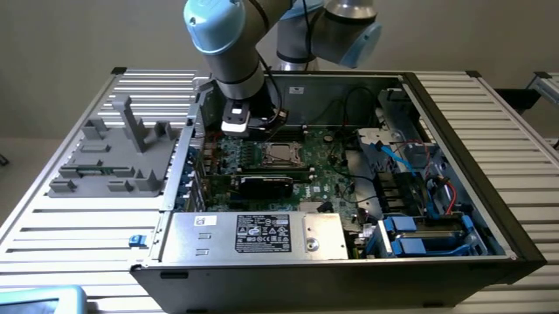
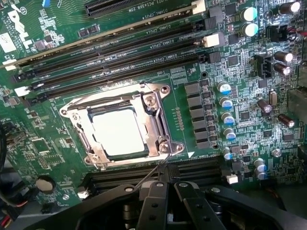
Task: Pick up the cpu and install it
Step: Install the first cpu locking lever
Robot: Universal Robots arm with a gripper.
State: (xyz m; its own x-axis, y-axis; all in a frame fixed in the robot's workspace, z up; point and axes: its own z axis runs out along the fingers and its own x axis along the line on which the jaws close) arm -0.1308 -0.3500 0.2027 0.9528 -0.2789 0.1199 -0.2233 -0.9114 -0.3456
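Item: cpu (image 2: 117, 130), silvery square, seated flat inside the metal socket frame (image 2: 158, 125) on the green motherboard (image 2: 230, 91), beside the black memory slots (image 2: 110, 57).
Gripper (image 2: 168, 191): black fingers clenched together, grasping nothing, just above the board near the socket.
Housing: open computer case (image 1: 454, 131) on a slatted table (image 1: 78, 222); grey fixture (image 1: 118, 157) alongside.
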